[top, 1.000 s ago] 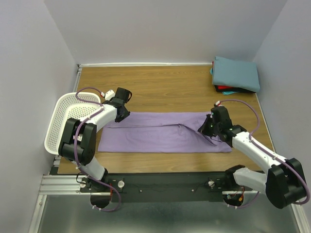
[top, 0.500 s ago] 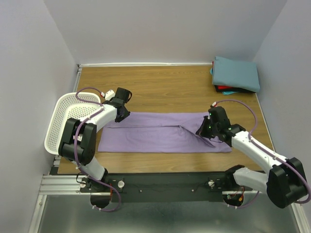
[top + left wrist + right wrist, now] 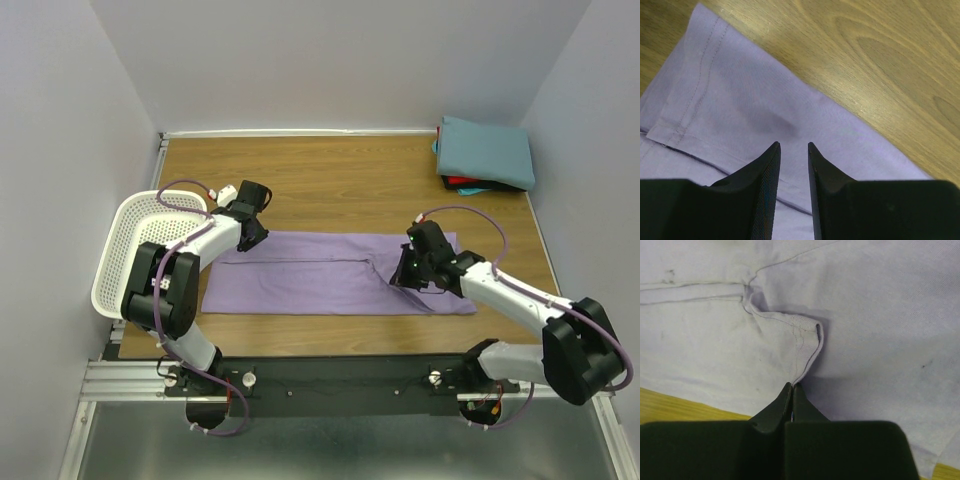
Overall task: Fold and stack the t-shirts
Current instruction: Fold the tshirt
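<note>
On the wooden bench, the right jaws pinch shut on a raised fold of the lavender t-shirt; the left jaws stand parted over its left end.

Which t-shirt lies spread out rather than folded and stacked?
The lavender t-shirt, spread mid-table; the teal t-shirt and red t-shirt sit folded at far right.
</note>
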